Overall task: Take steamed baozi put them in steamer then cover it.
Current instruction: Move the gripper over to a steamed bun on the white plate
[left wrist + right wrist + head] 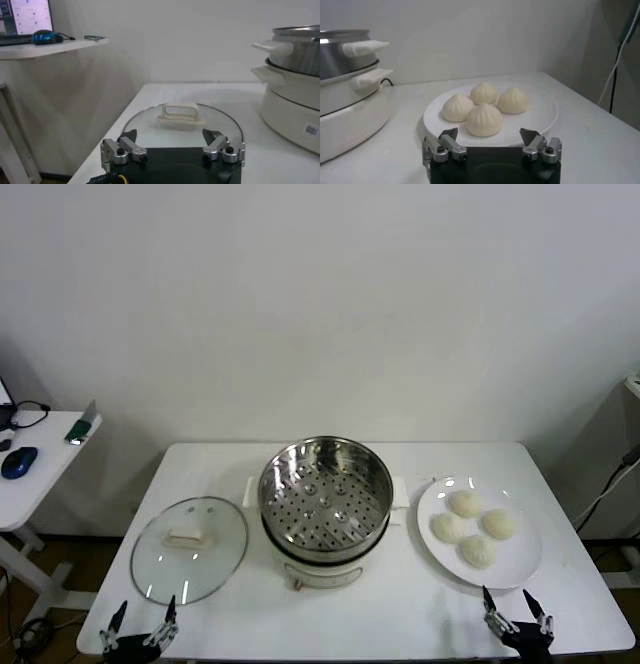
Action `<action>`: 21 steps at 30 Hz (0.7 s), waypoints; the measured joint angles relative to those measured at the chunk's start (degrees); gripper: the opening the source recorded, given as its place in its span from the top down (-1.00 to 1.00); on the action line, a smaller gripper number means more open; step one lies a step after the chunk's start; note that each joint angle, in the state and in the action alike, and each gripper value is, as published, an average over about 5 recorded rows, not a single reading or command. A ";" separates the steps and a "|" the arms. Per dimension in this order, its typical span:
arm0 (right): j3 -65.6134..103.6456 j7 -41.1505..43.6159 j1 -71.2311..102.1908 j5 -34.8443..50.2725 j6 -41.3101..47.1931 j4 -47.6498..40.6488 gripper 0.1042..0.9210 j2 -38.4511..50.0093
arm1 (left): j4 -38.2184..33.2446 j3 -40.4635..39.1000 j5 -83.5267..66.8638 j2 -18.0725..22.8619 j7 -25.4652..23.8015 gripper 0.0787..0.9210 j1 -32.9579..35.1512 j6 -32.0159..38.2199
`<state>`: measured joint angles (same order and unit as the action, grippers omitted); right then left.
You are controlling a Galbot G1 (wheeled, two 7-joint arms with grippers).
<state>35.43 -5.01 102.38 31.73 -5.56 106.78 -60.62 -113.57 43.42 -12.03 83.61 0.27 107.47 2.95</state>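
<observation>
Nearest the head camera, at the table's front edge, the left gripper (143, 625) and the right gripper (517, 611) hang low with their dark fingers spread wide, each holding nothing. Both are over the front edge of the white rectangular table (400, 614).

Just beyond the left gripper lies the cover (189, 549), a round clear glass lid with a metal rim and a cream-white bar handle at its centre, flat on the tabletop. In the left wrist view the lid (184, 122) fills the space right ahead of the open fingers (125, 149), its rim close to them but not touched.

Just beyond the right gripper rests a flat round white plate (520, 569) carrying the four steamed baozi (472, 527), small domed cream-white buns clustered together and touching one another. The right wrist view shows the buns (484, 119) straight ahead of that gripper (490, 142), pleated on top, with the plate's near rim (435, 127) close to the fingertips.

Between the two grippers and a little farther back stands the steamer (325, 492), a round shiny stainless-steel basket with a perforated bottom, seated on a white electric cooker base (325, 569) with side handles. It is uncovered, and no bun lies in it. The lid lies beside it toward the left gripper, the plate beside it toward the right.

Farther off, beyond the left gripper's outer side, a separate white desk (30, 474) holds a blue computer mouse (19, 461).
</observation>
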 measured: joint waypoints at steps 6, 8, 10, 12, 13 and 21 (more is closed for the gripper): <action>0.16 0.34 -6.52 -2.34 7.73 1.20 -0.76 2.44 | -0.19 -0.17 -0.07 -0.15 -0.17 -0.77 -0.25 -0.02; -0.49 1.08 -10.94 -3.30 11.21 0.73 -0.76 4.40 | -0.28 -0.33 -0.06 -0.28 -0.23 -0.77 -0.41 -0.03; -1.98 2.62 -16.38 -4.21 14.79 -0.49 -0.76 7.12 | -0.34 -0.48 -0.05 -0.44 -0.29 -0.77 -0.61 -0.04; -4.41 5.11 -22.51 -5.06 18.09 -2.30 -0.76 10.44 | -0.36 -0.61 -0.03 -0.63 -0.37 -0.77 -0.81 -0.05; -6.01 6.72 -25.83 -5.54 19.57 -3.37 -0.76 12.28 | -0.37 -0.66 -0.02 -0.73 -0.41 -0.77 -0.89 -0.06; -28.17 26.62 -55.54 -13.72 22.69 -14.80 -0.76 26.20 | -0.34 -0.70 0.00 -1.16 -0.51 -0.77 -1.16 0.07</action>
<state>7.25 21.61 46.84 18.02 17.14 91.97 -34.42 -113.91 42.72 -12.03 82.45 -0.24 106.31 3.02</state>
